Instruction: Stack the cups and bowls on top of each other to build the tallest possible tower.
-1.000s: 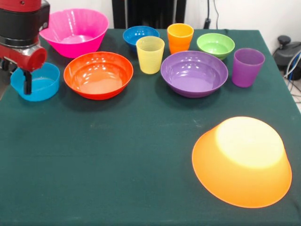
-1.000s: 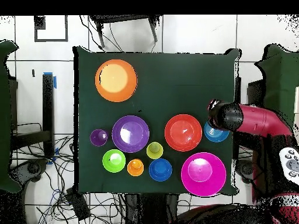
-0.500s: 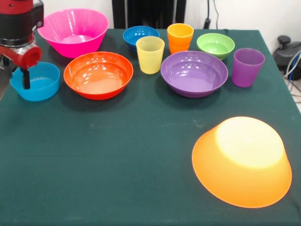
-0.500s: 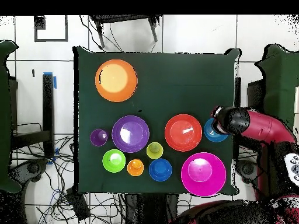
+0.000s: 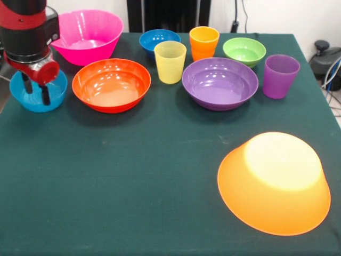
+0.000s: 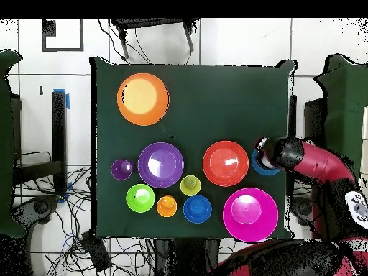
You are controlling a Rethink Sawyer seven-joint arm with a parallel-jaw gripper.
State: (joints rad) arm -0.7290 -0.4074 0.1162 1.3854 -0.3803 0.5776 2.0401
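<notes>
My gripper [image 5: 35, 90] is open at the table's left edge, its two fingers reaching down into the small light blue bowl [image 5: 21, 98], which stands upright. In the overhead view the arm covers most of this bowl [image 6: 263, 169]. The big yellow-orange bowl [image 5: 274, 184] lies upside down at the near right with nothing on it. The yellow cup [image 5: 170, 62], orange cup [image 5: 204, 42] and purple cup [image 5: 280, 76] stand upright at the far side. No tower stands.
The pink bowl [image 5: 88, 34] is just behind my gripper and the orange-red bowl [image 5: 111, 84] is close to its right. The purple bowl [image 5: 220, 82], dark blue bowl [image 5: 159, 40] and green bowl [image 5: 244, 50] stand among the cups. The table's left edge is close.
My gripper has shifted a little to the right over the light blue bowl. Both fingers now show in it, where only one showed before. Nothing else has moved.
</notes>
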